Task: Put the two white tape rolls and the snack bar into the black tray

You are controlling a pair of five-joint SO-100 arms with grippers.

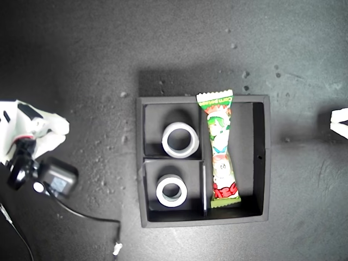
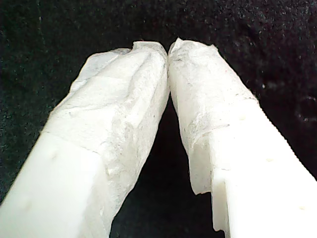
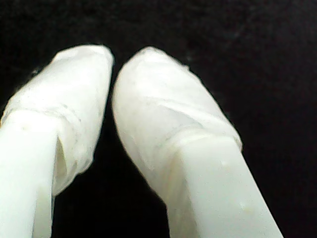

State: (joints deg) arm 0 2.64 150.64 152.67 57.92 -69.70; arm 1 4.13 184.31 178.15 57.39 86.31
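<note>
At the exterior view's left edge an arm (image 1: pixel 32 152) sits folded, white housing above a black motor block, with a thin black cable (image 1: pixel 89 216) trailing from it across the dark mat (image 1: pixel 81 65) to a small white plug. Which gripper belongs to that arm cannot be told from the wrist views. A broad stretch of bare, speckled mat lies between it and the tray.

The black tray (image 1: pixel 261 157) sits just right of the exterior view's centre. In its upper small compartment rests the larger tape roll (image 1: pixel 180 140), flat, close to the divider on its right. In the lower small compartment lies the smaller tape roll (image 1: pixel 172 191), also flat, with a greyish inner rim. The snack bar (image 1: pixel 220 149) runs the length of the long compartment, hugging the divider side; its green crimped end overlaps the tray's far wall, its red end stops short of the near wall. The strip of the long compartment to the bar's right is bare.

Right of the tray is more open mat, then a sliver of white part (image 1: pixel 340 122) at the edge.

My first gripper (image 2: pixel 167 49) has its wrapped tips touching, nothing between them, over black mat. My second gripper (image 3: pixel 113 67) shows its padded tips almost together, a thin dark gap between them, holding nothing.
</note>
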